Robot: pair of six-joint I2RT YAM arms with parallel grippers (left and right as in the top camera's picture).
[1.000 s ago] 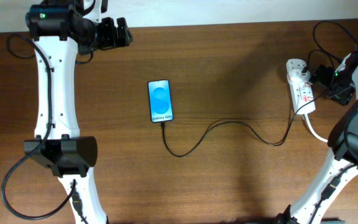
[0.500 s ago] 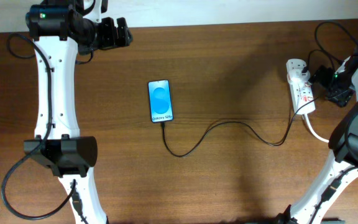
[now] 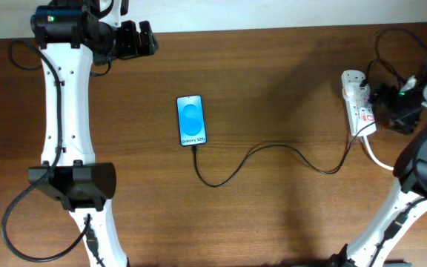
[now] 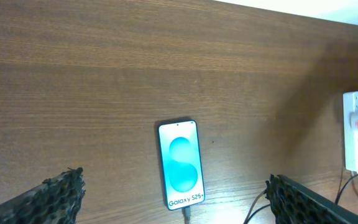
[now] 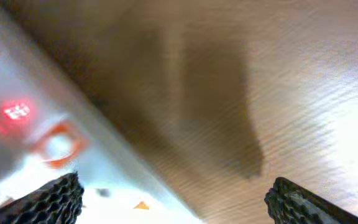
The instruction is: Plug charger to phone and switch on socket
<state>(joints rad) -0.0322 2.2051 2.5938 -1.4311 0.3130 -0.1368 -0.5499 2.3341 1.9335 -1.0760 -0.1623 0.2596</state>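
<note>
Brown wood-grain table point(image 3: 273, 74), seen from above. Nearest us, the charger point(image 3: 273, 148) lies in loose curves across the middle. One end meets the near edge of the phone point(image 3: 191, 120); the other climbs to the right toward the socket point(image 3: 359, 104).

The phone lies flat, screen up and bright blue, left of centre and well apart from both grippers. The left wrist camera sees it too point(image 4: 181, 164), with the cable at its lower end.

On the right, the socket lies lengthwise near the table's right side, and a white cord point(image 3: 376, 157) curls off its near end. The right gripper point(image 3: 381, 95) sits just beside its right flank; whether they touch, I cannot tell. On the right wrist camera its fingers point(image 5: 48, 199) stand in opposite corners, jaws wide, holding nothing. The socket's white body point(image 5: 73, 168) fills the left of that view, blurred, with a red glow point(image 5: 17, 112) on it.

At the far edge, the left gripper point(image 3: 151, 40) hangs at the top left. Its fingers point(image 4: 48, 196) are spread wide too, and empty.
</note>
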